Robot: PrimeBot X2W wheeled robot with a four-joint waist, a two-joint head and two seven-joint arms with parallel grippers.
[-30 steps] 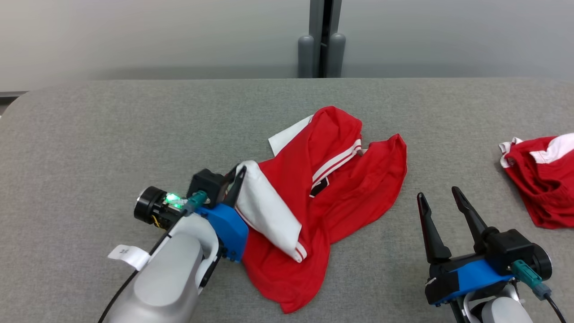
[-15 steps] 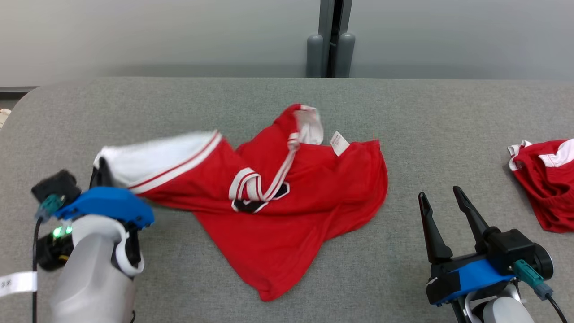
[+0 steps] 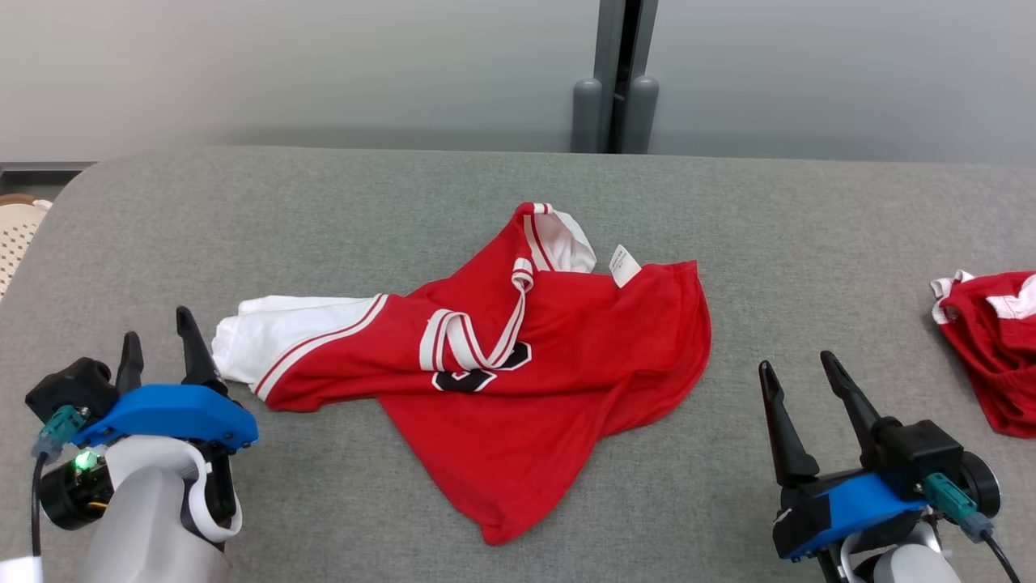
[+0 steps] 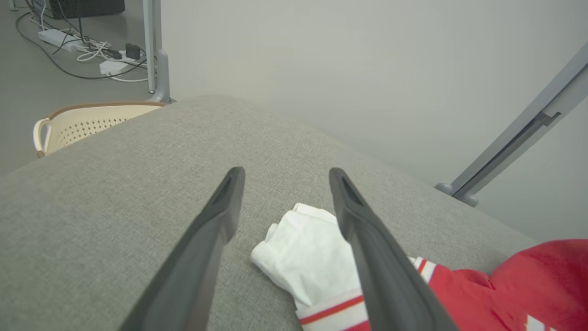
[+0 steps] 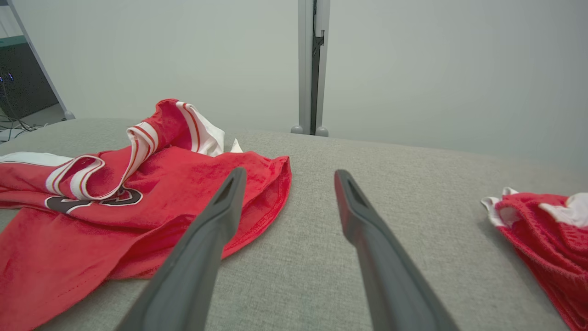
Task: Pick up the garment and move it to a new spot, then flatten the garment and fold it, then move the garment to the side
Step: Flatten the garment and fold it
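The garment (image 3: 518, 380) is a red jersey with white sleeves and striped trim, lying crumpled and partly spread in the middle of the grey table (image 3: 324, 210). One white sleeve (image 3: 275, 340) stretches toward the left. My left gripper (image 3: 155, 325) is open just left of that sleeve's end and holds nothing. In the left wrist view the sleeve (image 4: 303, 248) lies on the table between and beyond the left gripper's (image 4: 285, 171) spread fingers. My right gripper (image 3: 795, 361) stands open and empty to the right of the garment's hem (image 5: 138, 193), with bare table between the right gripper's (image 5: 289, 171) fingers.
A second red and white garment (image 3: 995, 348) is bunched at the table's right edge. A cream basket (image 4: 87, 124) stands off the table's left end. A grey post (image 3: 615, 81) rises behind the far edge, against a pale wall. Cables lie on the floor (image 4: 92, 55).
My left gripper dragged the white sleeve out to the left, then opened and let it go. The jersey is now more spread out. The right gripper stayed still; the camera shifted slightly.
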